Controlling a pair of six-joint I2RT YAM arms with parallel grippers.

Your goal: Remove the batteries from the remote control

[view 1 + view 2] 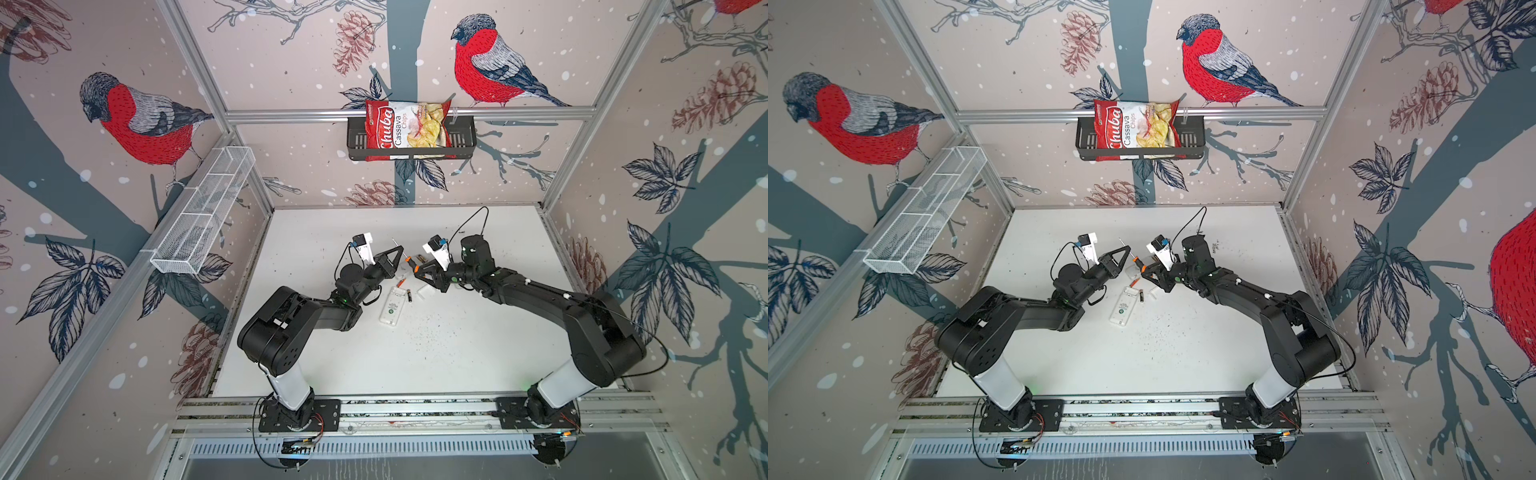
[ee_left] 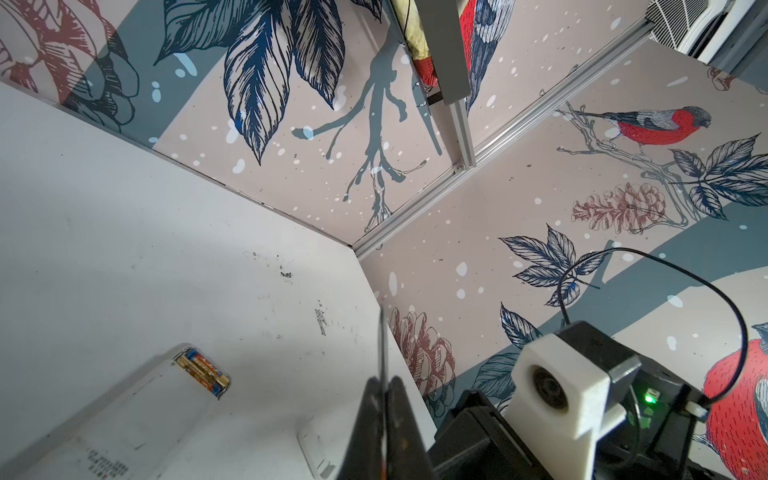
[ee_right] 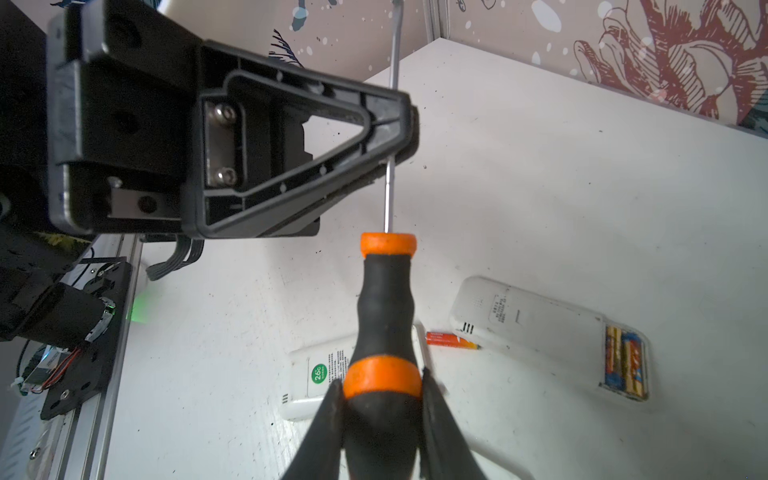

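Orange-banded screwdriver [image 3: 386,291] — we are handing it across: right claw [image 3: 380,397] clamping the handle [image 3: 384,332], left claw [image 3: 401,129] pinching the shaft [image 3: 388,199]. Batteries [image 3: 623,361] are sitting in the open remote [image 3: 528,320] on the worktop [image 3: 561,187]; next, one claw must release before prying.

Matt rubbery screwdriver handle [image 3: 386,299], bright metal shaft [image 3: 389,195], smooth white plastic remote [image 3: 540,328], scuffed tabletop [image 3: 540,187].

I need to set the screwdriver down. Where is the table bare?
Bare: the wide table stretch between the sticker remote and the front rail; also the strip along the back wall. Crowded: the middle, where the left hand and right hand grip the screwdriver above the other remote and a loose battery.
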